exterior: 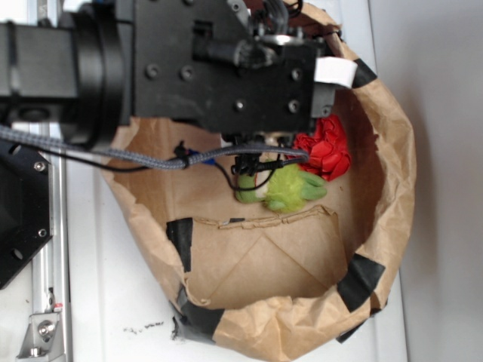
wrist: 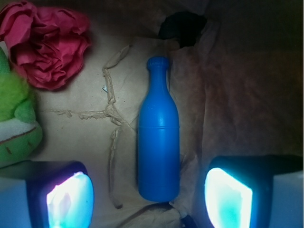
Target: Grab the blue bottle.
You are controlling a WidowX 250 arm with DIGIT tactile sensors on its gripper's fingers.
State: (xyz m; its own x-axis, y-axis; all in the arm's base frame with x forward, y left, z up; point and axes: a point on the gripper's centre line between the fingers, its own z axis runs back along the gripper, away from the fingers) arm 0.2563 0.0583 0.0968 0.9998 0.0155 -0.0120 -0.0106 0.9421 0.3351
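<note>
Hovering over the paper bag (exterior: 392,181), the gripper (wrist: 147,194) is at the approach step: the jaws stand wide, holding nothing, one pad on each side of the blue bottle (wrist: 158,137), which lies flat on the bag's floor with its neck pointing away from the wrist camera. The bottle's base end sits between the two pads but touches neither. By the look of it, the next move calls for a straight descent, then closing across the body, which is the thicker part and lines up squarely with the jaws. The bag, its rim rolled down and patched with black tape (exterior: 361,280), also holds a crumpled red paper ball (wrist: 45,45) and a green plush toy (wrist: 16,118), both near one wall, apart from the bottle.
</note>
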